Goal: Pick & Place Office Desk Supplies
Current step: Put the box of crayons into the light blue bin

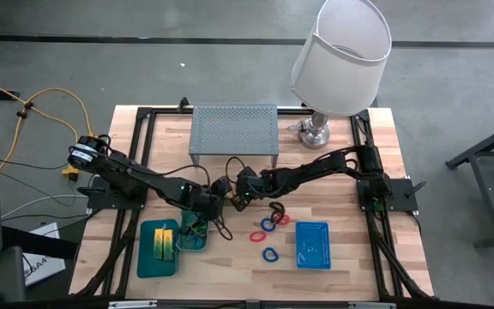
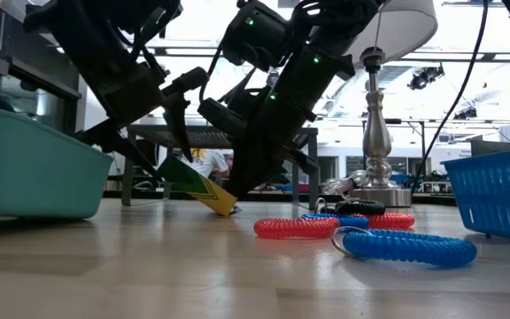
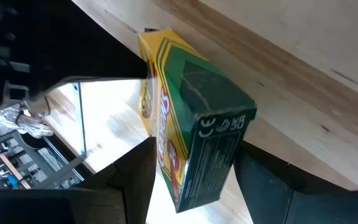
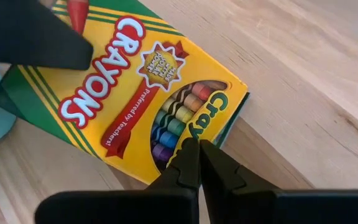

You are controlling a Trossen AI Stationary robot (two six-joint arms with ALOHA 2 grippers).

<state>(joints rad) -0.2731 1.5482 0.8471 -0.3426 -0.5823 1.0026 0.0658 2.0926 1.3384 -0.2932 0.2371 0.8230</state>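
One crayon box (image 3: pixel 191 134), yellow and green, sits tilted between the left gripper (image 3: pixel 191 186) fingers, which are open around its narrow sides; in the low view its lower corner touches the desk (image 1: pixel 350 215) while the rest leans up toward those fingers. The right gripper (image 4: pixel 197 163) is just beside the box, its two fingers pressed together with nothing between them, tips at the box's printed face near the crayon window. Counted from the high view: two teal trays, one larger teal tray (image 1: pixel 148 262) holding two yellow-green blocks (image 1: pixel 165 242), and a smaller tray (image 1: pixel 197 243) under the left wrist, contents not clear. Band loops (image 1: pixel 268 233) lie out from the right fingers on the bare desk: I count two blue, two red and one black, though the black and one red overlap and are hard to separate. One blue mesh basket (image 1: pixel 313 245) stands beyond the loops, farther from both sets of fingers. One grey perforated riser shelf (image 1: pixel 234 130) and one white-shaded lamp (image 1: pixel 341 53) stand behind both arms.
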